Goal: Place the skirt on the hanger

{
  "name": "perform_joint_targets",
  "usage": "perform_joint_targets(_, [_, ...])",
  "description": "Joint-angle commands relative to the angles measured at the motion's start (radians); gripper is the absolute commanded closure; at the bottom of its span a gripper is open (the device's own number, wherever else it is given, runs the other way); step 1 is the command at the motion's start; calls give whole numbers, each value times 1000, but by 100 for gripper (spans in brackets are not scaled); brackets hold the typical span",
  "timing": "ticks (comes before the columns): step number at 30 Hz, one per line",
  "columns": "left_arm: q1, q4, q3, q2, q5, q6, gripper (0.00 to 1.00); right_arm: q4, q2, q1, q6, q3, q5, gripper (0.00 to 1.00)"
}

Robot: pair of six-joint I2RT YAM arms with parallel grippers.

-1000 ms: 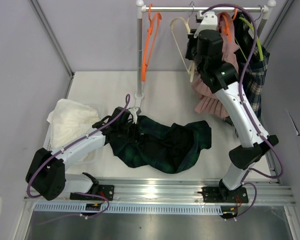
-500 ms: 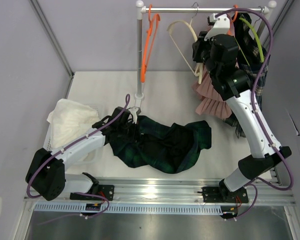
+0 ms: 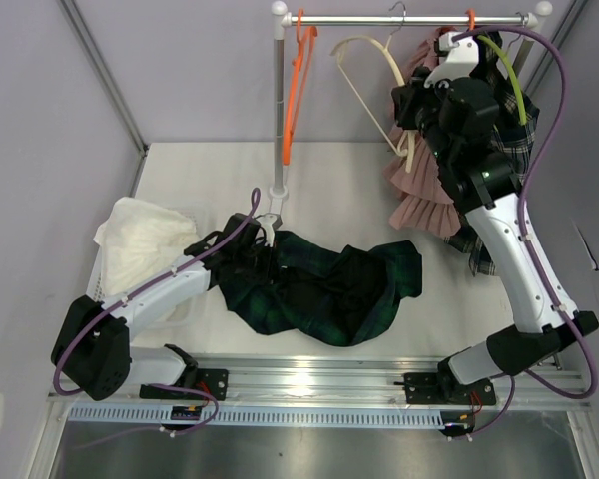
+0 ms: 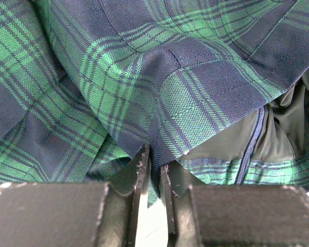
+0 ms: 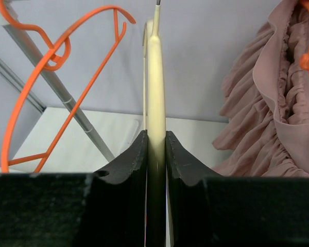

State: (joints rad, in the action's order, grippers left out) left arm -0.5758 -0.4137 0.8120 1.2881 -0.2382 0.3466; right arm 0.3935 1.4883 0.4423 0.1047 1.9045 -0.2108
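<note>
Top external view, set against a second ago: at lower left, the left gripper (image 4: 153,158) and the skirt (image 3: 319,289) have not moved. At upper right, the right gripper (image 3: 407,105) has shifted right and up towards the rail (image 3: 409,18). The cream hanger (image 5: 155,77) has swung right with it, its hook further along the rail.

At the left edge, a basket (image 3: 187,214) holds a white cloth (image 3: 140,249). Just right of it, the left gripper's fingers are nearly closed, pinching a fold of the skirt. The skirt lies crumpled mid-table, its lower edge near the table's front edge. Bare table lies above it, between the post (image 3: 279,110) and the pink skirt (image 3: 424,205). An orange hanger (image 3: 292,115) hangs beside the post at upper centre, apart from the cream one.

At upper right, the right gripper is clamped on the hanger's edge, with the pink skirt just beside it. A plaid garment (image 3: 514,170) hangs at the far right.
</note>
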Motion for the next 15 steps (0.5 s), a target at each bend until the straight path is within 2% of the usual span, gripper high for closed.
perform_joint_targets(1, [-6,15,42,-19,0,-23,84,-111,-92,-16,26,-12,40,100])
perform_joint_targets(9, [-7,9,49,-24,2,-26,85,-108,-203,-57,75,-117,103,100])
perform_joint_targets(15, [-6,-4,56,-27,7,-29,86,-21,-292,-71,95,-173,200,100])
